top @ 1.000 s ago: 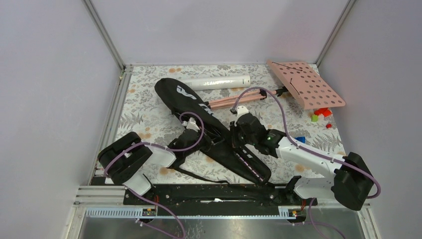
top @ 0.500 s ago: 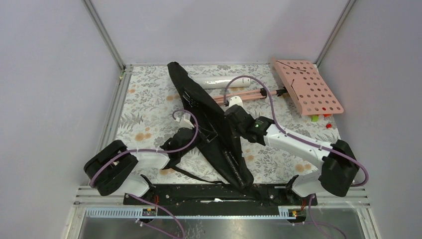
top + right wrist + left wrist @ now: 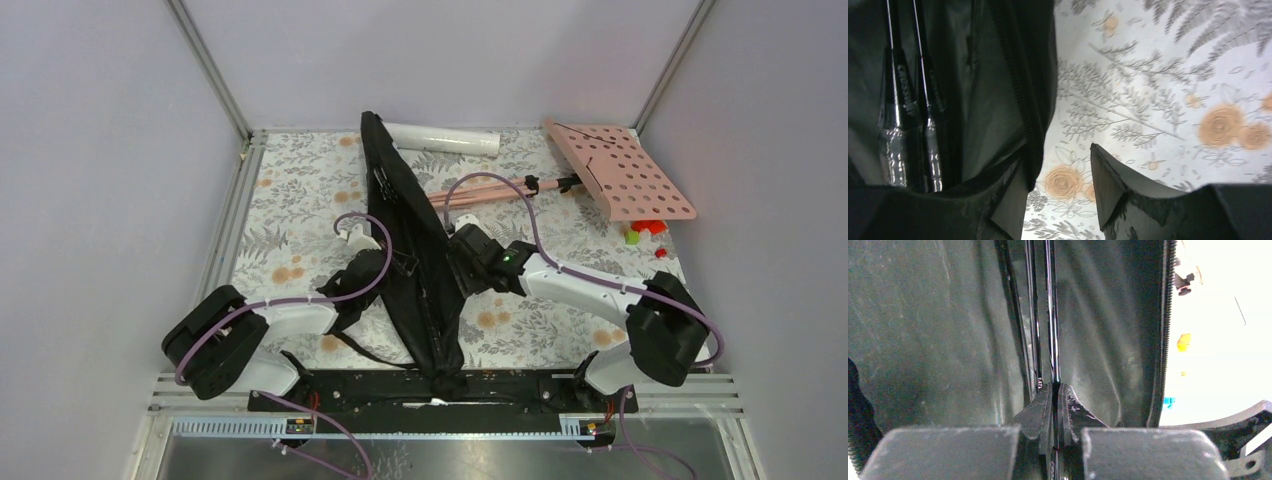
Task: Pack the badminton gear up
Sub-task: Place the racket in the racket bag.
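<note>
Packing looks a good way along, by my judgement: the two thin black rackets (image 3: 928, 105) already lie side by side inside the black racket-shaped fabric bag (image 3: 400, 200), their shafts showing through its open side in both wrist views. The bag is tipped up on its edge between the two arms, running from the near edge of the flower-patterned bench (image 3: 300, 200) towards the far wall. The left hand (image 3: 1054, 392) is pinched narrow, its fingers closed on the thin fabric of the bag. The right hand (image 3: 1055, 159) stands wide, with the bag's zipped edge just inside the gap beside one finger; it grips nothing. What is left, as far as I can see: the long white tube (image 3: 442, 140) lies outside the bag at the far edge of the bench, just beyond the bag's broad end, and the zip is not closed. No shuttlecocks show in any view, so whether they are packed cannot be told. The pink perforated music stand (image 3: 625, 175) and the small coloured blocks (image 3: 645, 228) sit at the far right, apart from the work.
</note>
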`<state>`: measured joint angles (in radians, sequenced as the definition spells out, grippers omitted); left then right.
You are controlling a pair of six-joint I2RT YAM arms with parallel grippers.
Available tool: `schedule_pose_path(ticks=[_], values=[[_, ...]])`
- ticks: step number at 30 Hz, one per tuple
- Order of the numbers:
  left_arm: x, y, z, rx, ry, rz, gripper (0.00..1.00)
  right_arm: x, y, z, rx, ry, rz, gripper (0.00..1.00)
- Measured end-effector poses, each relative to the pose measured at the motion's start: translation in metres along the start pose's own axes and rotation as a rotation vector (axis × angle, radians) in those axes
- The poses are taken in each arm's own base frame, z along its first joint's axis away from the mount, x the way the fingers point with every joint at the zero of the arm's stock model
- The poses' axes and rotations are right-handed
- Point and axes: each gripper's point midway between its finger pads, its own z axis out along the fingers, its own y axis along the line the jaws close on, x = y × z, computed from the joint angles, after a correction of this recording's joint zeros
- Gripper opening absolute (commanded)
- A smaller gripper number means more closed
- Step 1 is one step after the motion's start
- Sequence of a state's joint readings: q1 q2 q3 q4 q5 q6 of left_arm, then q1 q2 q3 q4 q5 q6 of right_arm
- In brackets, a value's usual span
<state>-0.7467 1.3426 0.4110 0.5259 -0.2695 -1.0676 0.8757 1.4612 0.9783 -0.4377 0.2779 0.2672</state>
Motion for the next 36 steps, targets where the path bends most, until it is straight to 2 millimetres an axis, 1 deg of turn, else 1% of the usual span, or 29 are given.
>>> schedule_pose_path(ticks=[2, 5, 8, 10, 11, 12, 13, 15, 16, 18, 20, 26, 30, 33, 36], values=[[0.002, 0.008, 0.004, -0.025, 0.003, 0.001, 0.00, 0.011, 0.010, 0.006, -0.032, 0.036, 0.016, 0.54], [-0.001, 0.005, 0.005, -0.021, -0.010, -0.003, 0.00, 0.018, 0.024, 0.005, -0.070, 0.057, 0.031, 0.54], [-0.004, 0.007, 0.008, -0.031, -0.027, -0.004, 0.00, 0.031, 0.047, 0.003, -0.145, 0.083, 0.042, 0.51], [-0.007, 0.009, 0.009, -0.040, -0.039, -0.005, 0.00, 0.045, 0.062, 0.000, -0.192, 0.117, 0.044, 0.50], [-0.008, 0.009, 0.009, -0.042, -0.044, -0.006, 0.00, 0.051, 0.067, -0.001, -0.207, 0.133, 0.043, 0.47], [-0.008, 0.010, 0.009, -0.044, -0.045, -0.006, 0.00, 0.054, 0.072, -0.002, -0.220, 0.144, 0.045, 0.42], [-0.009, 0.010, 0.009, -0.045, -0.046, -0.006, 0.00, 0.057, 0.076, -0.004, -0.232, 0.151, 0.047, 0.32], [-0.009, 0.010, 0.009, -0.046, -0.048, -0.005, 0.00, 0.061, 0.085, -0.008, -0.255, 0.161, 0.046, 0.09], [-0.009, 0.010, 0.009, -0.048, -0.050, -0.004, 0.00, 0.062, 0.087, -0.009, -0.259, 0.163, 0.039, 0.01], [-0.010, 0.012, 0.009, -0.056, -0.053, 0.000, 0.00, 0.064, 0.090, -0.011, -0.264, 0.165, 0.039, 0.00], [-0.010, 0.014, 0.009, -0.068, -0.051, 0.008, 0.00, 0.064, 0.089, -0.015, -0.258, 0.160, 0.038, 0.00], [-0.010, 0.024, 0.003, -0.111, -0.048, 0.050, 0.00, 0.061, 0.068, -0.032, -0.210, 0.124, -0.011, 0.00], [-0.013, 0.026, -0.002, -0.125, -0.047, 0.070, 0.00, 0.064, 0.061, -0.038, -0.220, 0.114, -0.077, 0.00], [-0.014, 0.024, -0.003, -0.119, -0.050, 0.065, 0.00, 0.062, 0.064, -0.040, -0.249, 0.102, -0.109, 0.00], [-0.013, 0.025, -0.002, -0.127, -0.047, 0.050, 0.00, 0.061, 0.074, -0.041, -0.307, 0.103, -0.127, 0.00]])
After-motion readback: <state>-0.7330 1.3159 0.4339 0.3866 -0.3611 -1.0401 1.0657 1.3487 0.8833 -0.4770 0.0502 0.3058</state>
